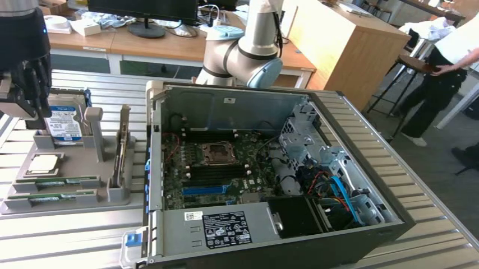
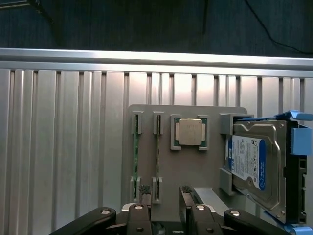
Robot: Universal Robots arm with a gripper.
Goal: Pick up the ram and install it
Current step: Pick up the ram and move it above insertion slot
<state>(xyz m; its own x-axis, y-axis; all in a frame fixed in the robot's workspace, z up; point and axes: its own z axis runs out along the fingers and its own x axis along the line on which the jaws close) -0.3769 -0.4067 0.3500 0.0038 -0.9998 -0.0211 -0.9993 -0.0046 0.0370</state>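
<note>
Your gripper (image 1: 21,106) hangs at the exterior view's left, above the far part of the grey tray (image 1: 82,168). Its fingers (image 2: 145,192) are spread apart with nothing between them. It touches neither stick. The ram sits in that tray as two sticks, the far ram (image 1: 58,182) and the near ram (image 1: 53,196), each dropped into its own slotted holder along the tray's near side. Both sticks lie side by side and parallel. Their long axes run across the exterior view from left to right, along the tray's near edge, and their ends point towards the exterior view's left and towards the case (image 1: 224,95). The wrist view sees them edge-on as two thin green lines, so they stand on their long edges, and their length runs crosswise to the line joining your two fingers. Just beyond the far ram lies the square silver CPU (image 1: 45,163). Farther back the hard drive (image 1: 64,128) stands propped in its bracket, close under the gripper. The open case stands at the exterior view's right of the tray on the slatted table (image 1: 75,241), with the motherboard (image 1: 217,168) facing up inside it.
</note>
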